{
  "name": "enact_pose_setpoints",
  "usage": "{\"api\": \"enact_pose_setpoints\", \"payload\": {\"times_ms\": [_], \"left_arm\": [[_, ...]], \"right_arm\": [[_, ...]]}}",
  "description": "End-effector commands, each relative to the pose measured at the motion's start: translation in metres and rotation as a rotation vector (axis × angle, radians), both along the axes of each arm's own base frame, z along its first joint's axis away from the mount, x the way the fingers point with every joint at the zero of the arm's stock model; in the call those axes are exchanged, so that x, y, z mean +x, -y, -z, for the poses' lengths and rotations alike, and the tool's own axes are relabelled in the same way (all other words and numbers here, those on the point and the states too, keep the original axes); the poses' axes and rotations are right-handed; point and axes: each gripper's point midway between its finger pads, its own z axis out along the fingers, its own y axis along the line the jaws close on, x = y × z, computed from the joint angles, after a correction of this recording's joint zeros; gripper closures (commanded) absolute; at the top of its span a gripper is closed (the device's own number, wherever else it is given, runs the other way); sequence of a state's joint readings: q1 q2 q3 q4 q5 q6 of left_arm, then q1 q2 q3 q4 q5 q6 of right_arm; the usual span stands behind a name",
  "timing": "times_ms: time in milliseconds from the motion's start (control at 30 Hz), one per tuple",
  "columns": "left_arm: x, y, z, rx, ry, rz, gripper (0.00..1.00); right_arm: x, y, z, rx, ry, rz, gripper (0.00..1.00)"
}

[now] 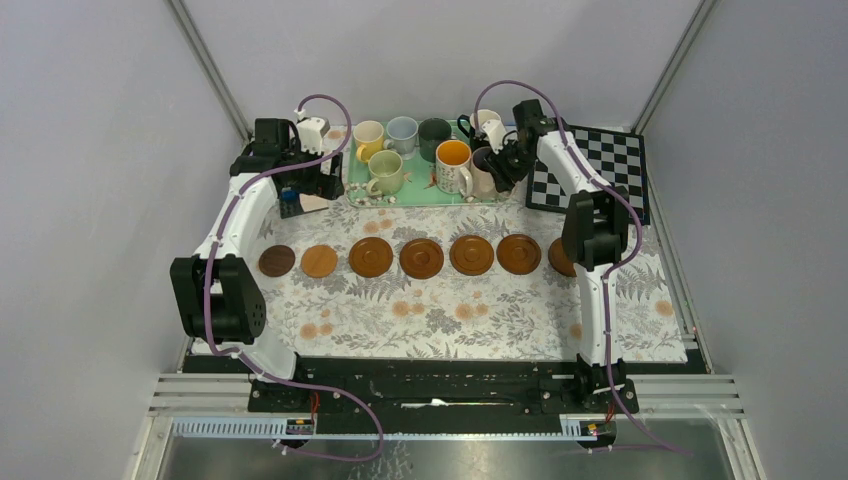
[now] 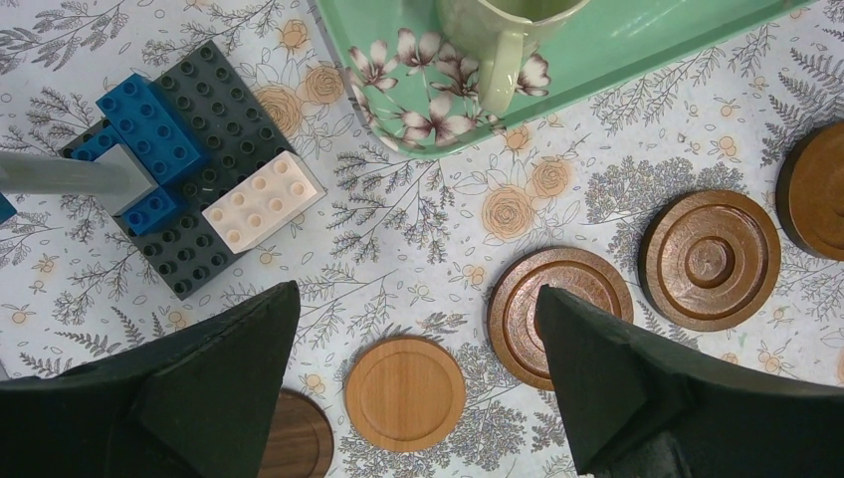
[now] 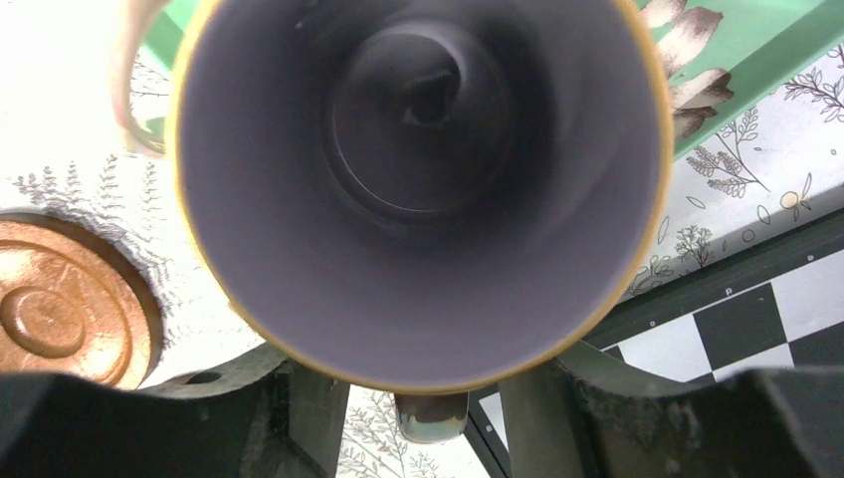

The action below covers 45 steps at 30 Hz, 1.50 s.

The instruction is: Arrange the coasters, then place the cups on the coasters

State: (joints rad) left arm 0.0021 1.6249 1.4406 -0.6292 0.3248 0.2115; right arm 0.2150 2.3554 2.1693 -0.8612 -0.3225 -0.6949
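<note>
Several brown coasters (image 1: 422, 258) lie in a row across the floral cloth. On the green tray (image 1: 410, 196) stand several cups, among them a yellow one (image 1: 368, 135) and a pale green one (image 1: 386, 172). My right gripper (image 1: 497, 165) is over the tray's right end. It is open, a finger on either side of the handle (image 3: 433, 418) of a yellow-rimmed cup (image 3: 418, 199), with gaps both sides. My left gripper (image 2: 418, 329) hangs open between the toy bricks and the tray, holding nothing. In its view are the pale green cup (image 2: 503, 40) and a coppery coaster (image 2: 710, 261).
A black-and-white checkerboard (image 1: 590, 165) lies right of the tray, also seen in the right wrist view (image 3: 756, 329). A plate of toy bricks (image 2: 189, 169) sits left of the tray. The right arm hides part of the rightmost coaster (image 1: 556, 258).
</note>
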Motion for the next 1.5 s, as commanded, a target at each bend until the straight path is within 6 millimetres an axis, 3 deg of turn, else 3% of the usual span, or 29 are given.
{"api": "enact_pose_setpoints", "payload": {"times_ms": [0,267,467,600,733,1000,1200,1367,1467], "left_arm": [[0.009,-0.003,-0.022,0.012,0.092,-0.008,0.01],[0.01,0.001,-0.024,0.005,0.094,0.005,0.01],[0.008,0.003,-0.022,0.004,0.09,0.007,0.01],[0.009,0.005,-0.021,-0.01,0.086,0.012,0.01],[0.012,0.009,-0.021,-0.031,0.082,0.023,0.01],[0.029,0.017,-0.029,-0.084,0.109,0.018,0.01],[0.036,0.02,-0.03,-0.096,0.138,0.023,0.01],[0.039,0.028,-0.027,-0.108,0.128,0.046,0.01],[0.041,0.034,-0.026,-0.112,0.127,0.063,0.01]], "right_arm": [[0.01,-0.005,0.007,0.003,0.053,-0.007,0.44],[0.011,-0.008,0.008,0.025,0.08,0.001,0.58],[0.005,-0.008,-0.003,0.052,0.101,0.022,0.83],[0.003,-0.007,-0.022,0.082,0.159,0.034,1.0],[0.004,0.0,-0.039,0.108,0.202,0.071,1.0],[0.009,0.015,-0.098,0.229,0.295,0.145,1.0],[-0.012,0.034,-0.129,0.309,0.353,0.171,1.0],[-0.041,0.057,-0.141,0.378,0.378,0.199,1.0],[-0.067,0.082,-0.138,0.392,0.392,0.229,1.0]]}}
